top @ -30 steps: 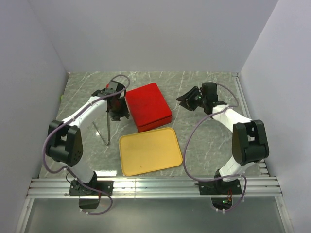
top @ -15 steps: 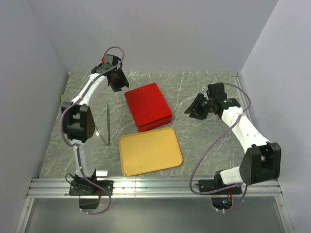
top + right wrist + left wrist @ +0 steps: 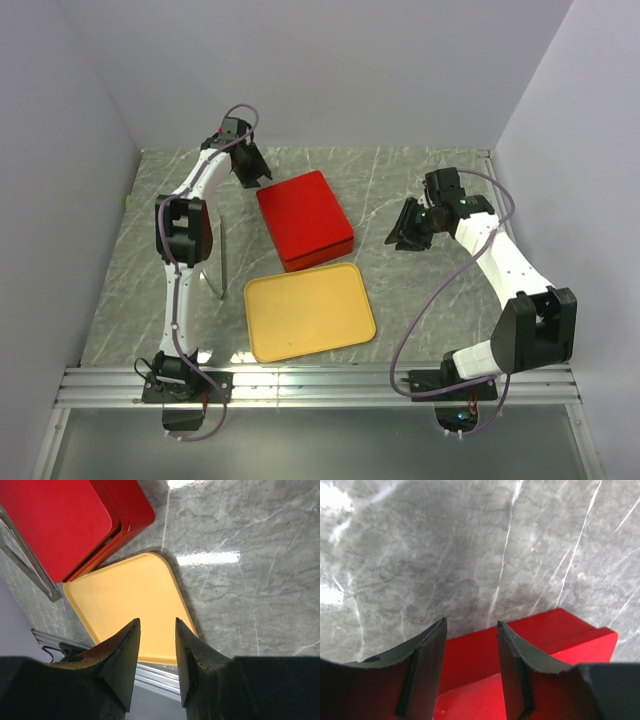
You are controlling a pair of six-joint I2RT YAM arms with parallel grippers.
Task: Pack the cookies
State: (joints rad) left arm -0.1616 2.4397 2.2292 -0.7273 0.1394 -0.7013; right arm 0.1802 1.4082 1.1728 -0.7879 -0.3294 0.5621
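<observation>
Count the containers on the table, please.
2. The red box lies closed in the middle; the yellow tray lies empty just in front of it. None seems hidden.

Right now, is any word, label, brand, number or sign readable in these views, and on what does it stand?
None can be read. The red box, the yellow tray and the marble table show plain surfaces with no print in any view.

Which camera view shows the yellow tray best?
Top external: the whole yellow tray is visible, with nothing in front of it. Right wrist shows most of it, partly behind the right pincer. Left wrist shows none of it.
</observation>
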